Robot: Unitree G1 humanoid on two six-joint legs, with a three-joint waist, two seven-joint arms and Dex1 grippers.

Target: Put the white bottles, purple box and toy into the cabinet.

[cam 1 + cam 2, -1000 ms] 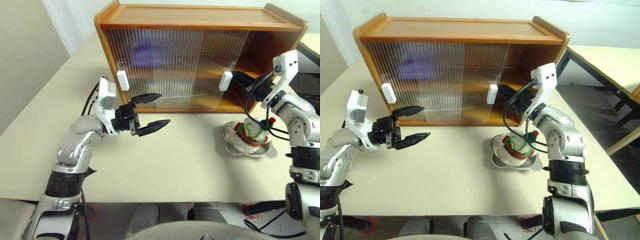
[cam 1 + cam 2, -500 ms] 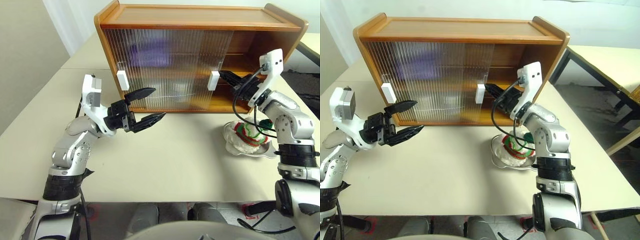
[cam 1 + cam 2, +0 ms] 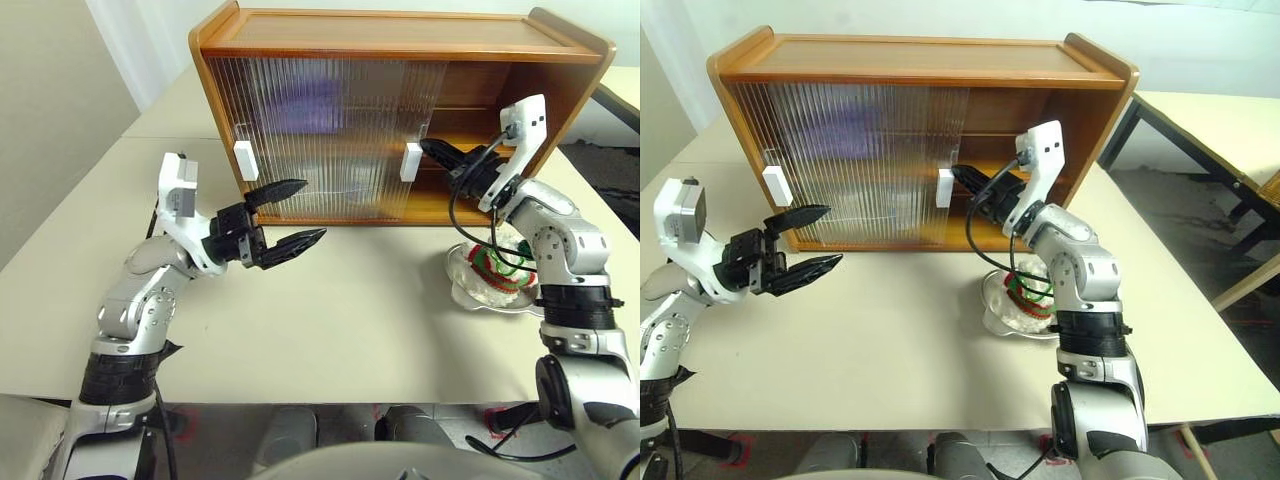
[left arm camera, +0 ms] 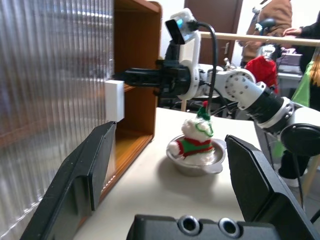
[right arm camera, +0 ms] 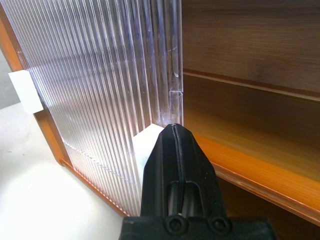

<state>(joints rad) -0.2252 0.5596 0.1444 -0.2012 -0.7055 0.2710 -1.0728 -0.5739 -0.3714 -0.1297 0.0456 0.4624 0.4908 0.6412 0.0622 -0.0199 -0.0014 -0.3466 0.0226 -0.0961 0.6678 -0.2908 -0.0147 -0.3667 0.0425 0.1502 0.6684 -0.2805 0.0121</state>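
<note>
We have the cabinet partly open: our right tool, fingers pressed together, sits against the white handle of the sliding door, exposing the right bay. A purple blur behind the ribbed panel looks like the purple box already inside, while the toy waits in its dish on the desk. Our left tool, spread and empty, hovers near the cabinet's left end, with bare desk between both arms.

light: bright, even | shadows: soft | focus: sharp
</note>
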